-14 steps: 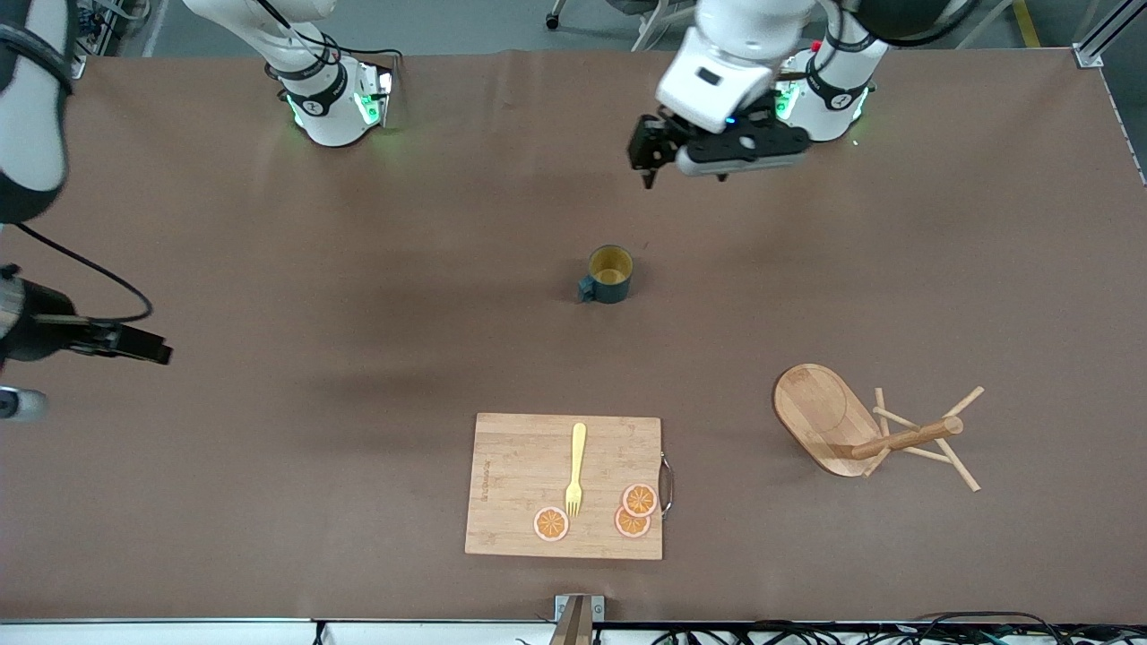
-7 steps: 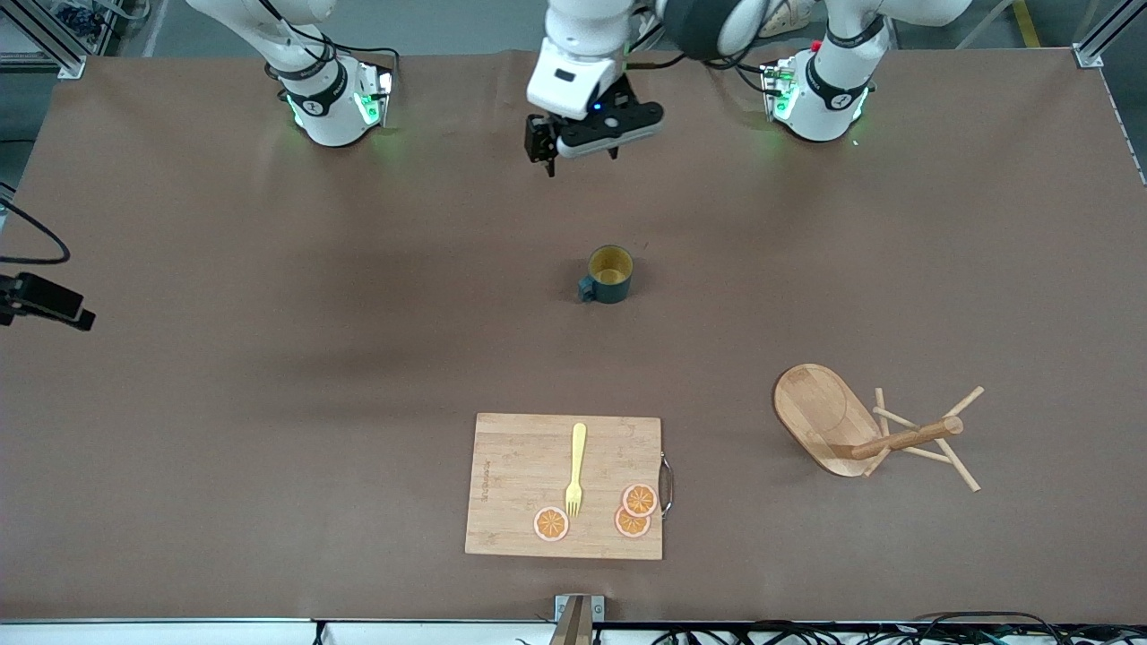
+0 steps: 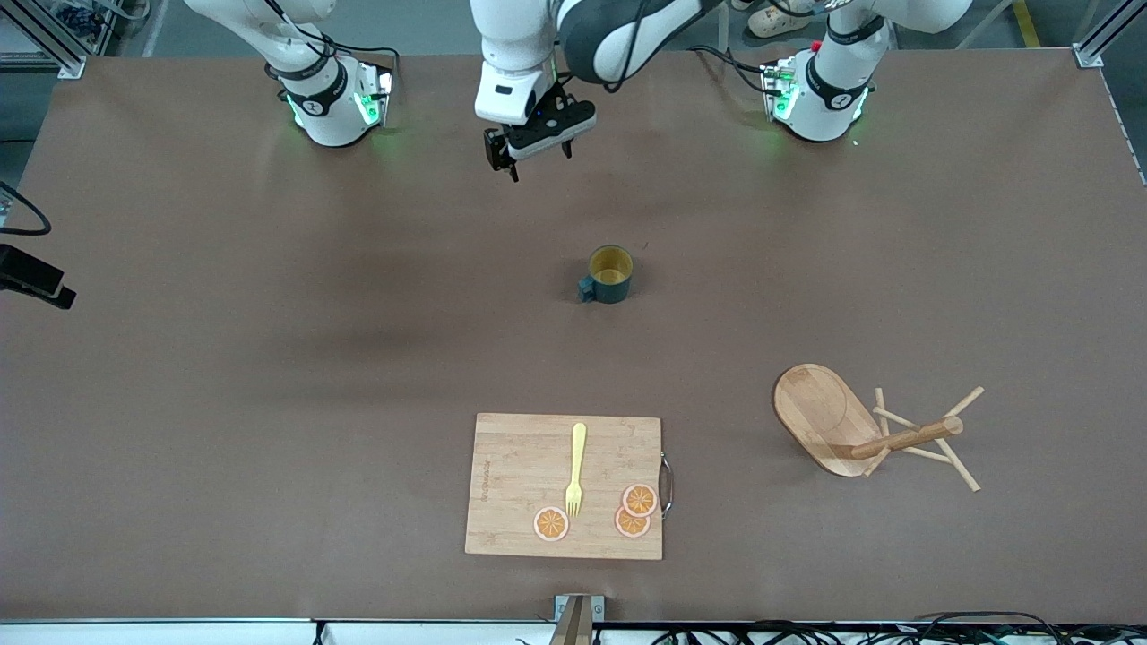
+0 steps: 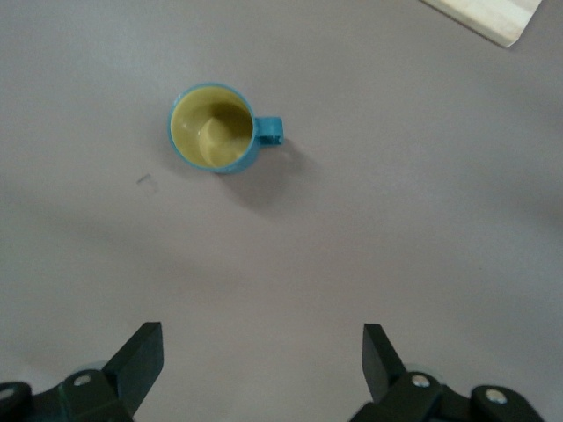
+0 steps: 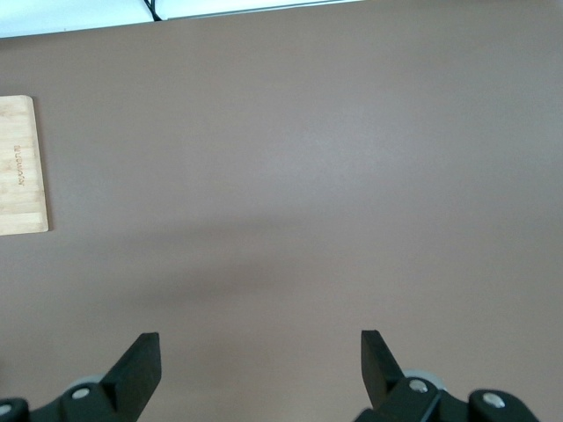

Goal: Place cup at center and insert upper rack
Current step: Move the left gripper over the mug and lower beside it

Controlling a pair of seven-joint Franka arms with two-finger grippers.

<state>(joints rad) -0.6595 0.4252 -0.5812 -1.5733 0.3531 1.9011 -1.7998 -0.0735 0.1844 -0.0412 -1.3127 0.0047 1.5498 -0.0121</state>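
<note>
From the front camera I see the cup (image 3: 610,273) standing upright on the brown table (image 3: 269,403), about midway between the two arm bases, its small handle turned toward the right arm's end and its yellow inside showing. The upper rack (image 3: 874,428), a wooden mug tree, lies tipped on its side toward the left arm's end, nearer the camera than the cup, its oval base on edge and its pegs splayed against the table. A bamboo cutting board (image 3: 564,485) sits nearer the camera than the cup, carrying a yellow fork (image 3: 575,470) and three orange slices (image 3: 633,511). The left gripper (image 3: 512,159) hangs in the air over bare table between the bases, holding nothing. Of the right arm I only catch the white base and lower link, and a dark piece at the edge of the frame at its end of the table.

Through the left wrist camera, the left gripper (image 4: 262,360) has its fingers spread wide and empty, with the cup (image 4: 214,127) well apart from them on the table and a corner of the cutting board (image 4: 493,16) at the frame's edge.

Through the right wrist camera, the right gripper (image 5: 260,360) is likewise spread and empty over bare table, with an end of the cutting board (image 5: 22,165) in sight.
</note>
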